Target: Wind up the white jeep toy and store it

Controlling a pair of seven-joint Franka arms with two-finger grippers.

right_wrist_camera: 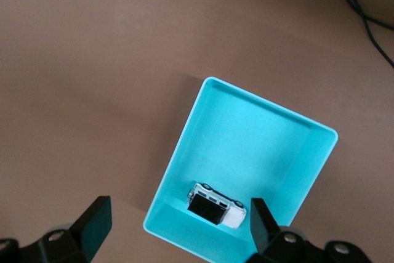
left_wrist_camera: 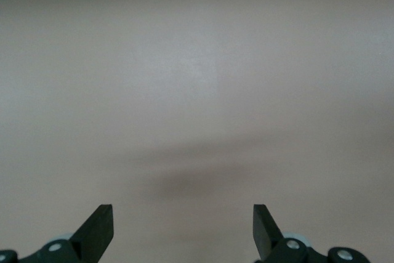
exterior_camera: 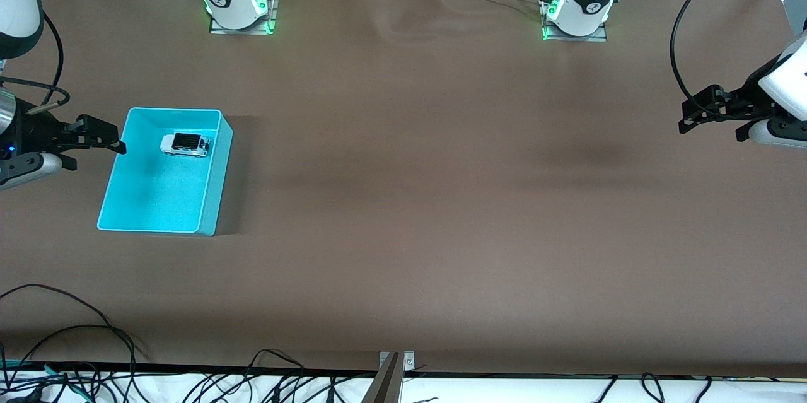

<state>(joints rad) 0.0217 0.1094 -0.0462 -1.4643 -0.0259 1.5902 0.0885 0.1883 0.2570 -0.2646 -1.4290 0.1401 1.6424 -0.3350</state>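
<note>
Right tool: the right tool [exterior_camera: 101, 138] hangs at the bin's rim near the right arm's end of the counter, jaws wide and empty.
Left tool: the left tool [exterior_camera: 696, 116] waits over bare counter [exterior_camera: 403, 201] at the left arm's end, jaws wide, holding nothing.
Jeep: the jeep [exterior_camera: 185, 144] sits on its wheels inside the bin [exterior_camera: 211, 201], in the part farther from the front camera.
Key relation: the jeep lies just past the right tool, inward across the rim, its long axis running along the counter's length; the right arm is far nearer.
</note>
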